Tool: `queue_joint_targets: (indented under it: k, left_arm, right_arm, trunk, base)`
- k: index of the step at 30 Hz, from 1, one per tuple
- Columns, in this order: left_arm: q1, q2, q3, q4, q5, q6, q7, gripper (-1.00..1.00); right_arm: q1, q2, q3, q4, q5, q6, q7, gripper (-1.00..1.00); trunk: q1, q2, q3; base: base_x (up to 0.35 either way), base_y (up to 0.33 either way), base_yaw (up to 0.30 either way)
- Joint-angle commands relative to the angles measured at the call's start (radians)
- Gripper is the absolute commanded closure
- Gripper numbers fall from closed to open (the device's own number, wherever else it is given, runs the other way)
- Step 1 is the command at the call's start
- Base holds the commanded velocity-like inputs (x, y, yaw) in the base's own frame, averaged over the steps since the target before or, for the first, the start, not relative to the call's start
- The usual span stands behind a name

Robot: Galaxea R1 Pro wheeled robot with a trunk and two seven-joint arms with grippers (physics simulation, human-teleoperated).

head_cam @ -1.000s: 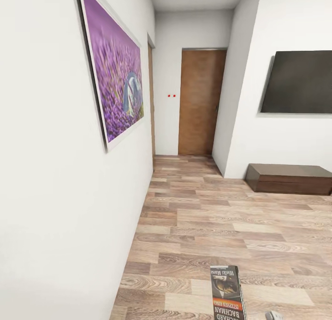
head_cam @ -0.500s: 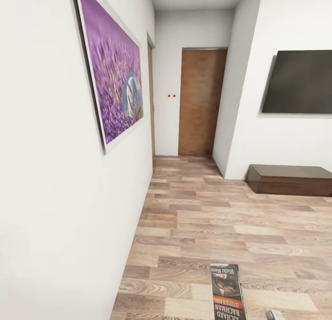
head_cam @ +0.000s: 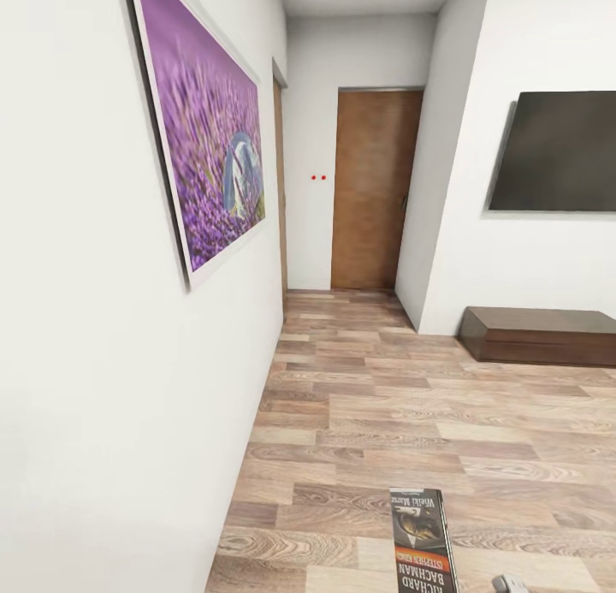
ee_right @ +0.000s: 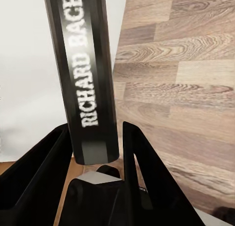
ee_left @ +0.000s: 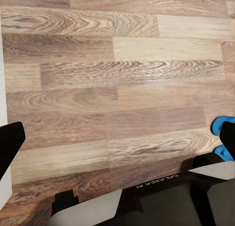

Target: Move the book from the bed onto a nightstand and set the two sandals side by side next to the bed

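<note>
One thin dark paperback book (head_cam: 422, 542) with an orange band juts up at the lower edge of the head view, above wood-plank floor (head_cam: 411, 405), with a purple framed picture (head_cam: 210, 139) on the white wall, a brown door (head_cam: 372, 191), a dark wall screen (head_cam: 556, 152) and a long low dark brown bench (head_cam: 539, 335). In the left wrist view, the left gripper (ee_left: 117, 138) hangs spread and empty over the planks, a bit of bright blue sandal (ee_left: 223, 128) beside one fingertip. In the right wrist view, the right gripper (ee_right: 95, 138) is clamped on the book's spine (ee_right: 85, 74), lettered "RICHARD BACH".

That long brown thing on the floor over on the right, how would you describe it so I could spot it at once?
Find the big black screen on the white wall at the right of the head view. Directly beneath it, on the wood-plank floor against that wall, sits a long low dark brown bench. It is the one piece of furniture there, far darker than the pale planks and squatter than the tall brown door.
</note>
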Motion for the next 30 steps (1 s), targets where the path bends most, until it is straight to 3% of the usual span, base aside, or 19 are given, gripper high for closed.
queue_joint_targets:
  k: [1,16,30]
  left_arm:
    - [-0.001,0.0,0.007,0.001,-0.007,-0.004,-0.003,-1.0]
    - [-0.001,0.0,0.007,0.001,-0.007,-0.004,-0.003,-1.0]
    - [-0.001,0.0,0.007,0.001,-0.007,-0.004,-0.003,-1.0]
  right_arm:
    - [-0.001,-0.001,0.004,-0.001,-0.011,0.01,0.002,1.0]
    - [-0.001,-0.001,0.004,-0.001,-0.011,0.01,0.002,1.0]
    - [-0.001,-0.001,0.004,-0.001,-0.011,0.01,0.003,1.0]
  trunk:
    - [0.0,-0.001,-0.002]
    - [0.0,-0.001,-0.002]
    - [0.0,-0.001,-0.002]
  base:
    - [0.002,0.0,-0.075]
    - [0.002,0.0,-0.168]
    - [0.292,0.0,-0.004]
